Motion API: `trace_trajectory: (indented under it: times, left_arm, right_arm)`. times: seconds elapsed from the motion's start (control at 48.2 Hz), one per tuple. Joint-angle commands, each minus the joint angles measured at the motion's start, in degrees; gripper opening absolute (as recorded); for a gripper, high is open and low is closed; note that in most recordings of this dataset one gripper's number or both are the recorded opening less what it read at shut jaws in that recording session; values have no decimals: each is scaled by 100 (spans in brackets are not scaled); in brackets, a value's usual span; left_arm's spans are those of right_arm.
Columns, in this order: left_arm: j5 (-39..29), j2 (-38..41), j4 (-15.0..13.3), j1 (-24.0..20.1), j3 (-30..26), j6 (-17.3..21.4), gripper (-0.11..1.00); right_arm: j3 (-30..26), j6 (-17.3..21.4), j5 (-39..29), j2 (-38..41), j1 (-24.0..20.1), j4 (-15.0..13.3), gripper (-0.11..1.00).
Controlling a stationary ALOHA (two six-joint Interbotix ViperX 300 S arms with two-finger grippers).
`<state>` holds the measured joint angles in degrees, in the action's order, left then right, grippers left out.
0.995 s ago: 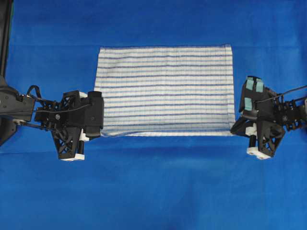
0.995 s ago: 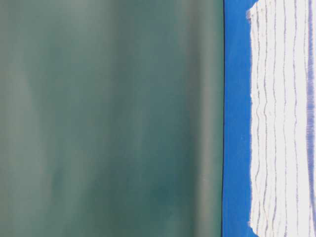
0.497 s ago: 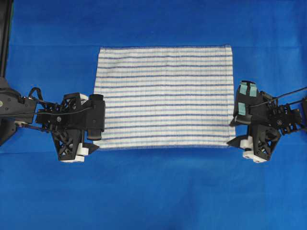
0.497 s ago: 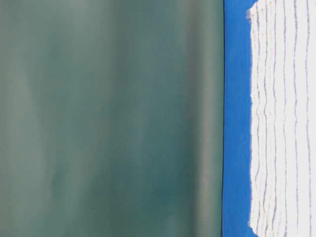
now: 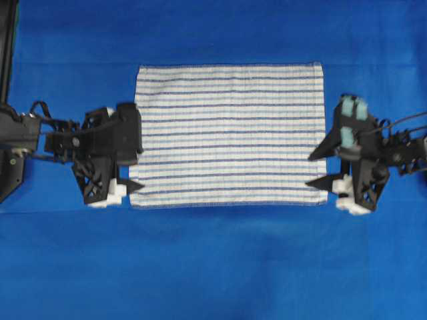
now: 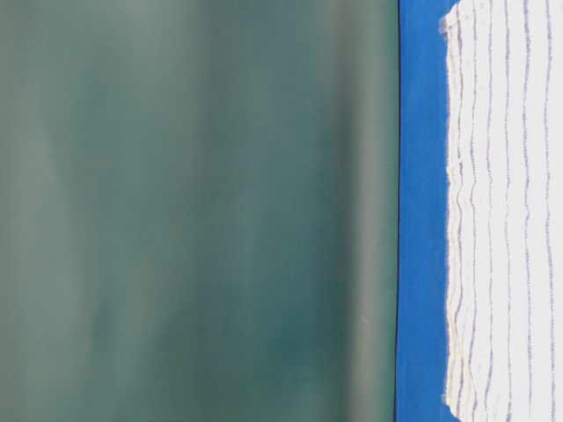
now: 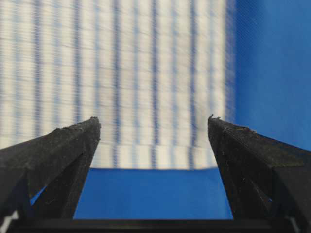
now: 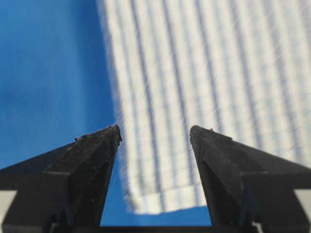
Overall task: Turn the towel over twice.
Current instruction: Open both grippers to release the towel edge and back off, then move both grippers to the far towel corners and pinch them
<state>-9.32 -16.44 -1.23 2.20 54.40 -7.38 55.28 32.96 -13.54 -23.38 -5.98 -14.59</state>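
The black left gripper (image 5: 133,170) is reaching in level from the left edge of the overhead view, its jaws spread wide and holding nothing. The black right gripper (image 5: 319,167) is mirroring it from the right edge, equally wide and empty. The rectangular white towel with thin blue stripes (image 5: 229,133) is lying flat at the frame's centre on the plain blue sheet (image 5: 213,267). A second ago both were pinching its lower corners; now those corners are lying released.
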Motion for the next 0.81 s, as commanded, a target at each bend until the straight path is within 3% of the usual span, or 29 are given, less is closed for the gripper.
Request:
trace_trajectory:
  times: [0.0,0.456,0.788]
  left_arm:
    - [26,-290,0,-229,-97,26,87]
    - [457,-1169,9,-1178,-44,967,87]
    - [580,-1274,0,-1310,53,1169,87]
  right_arm:
    - [-70,-9,9,-299,176,-176,63]
    - [123,-9,70,-1239,1433,-1090,63]
    - [167,-9,44,-1380,1775,-1160,63]
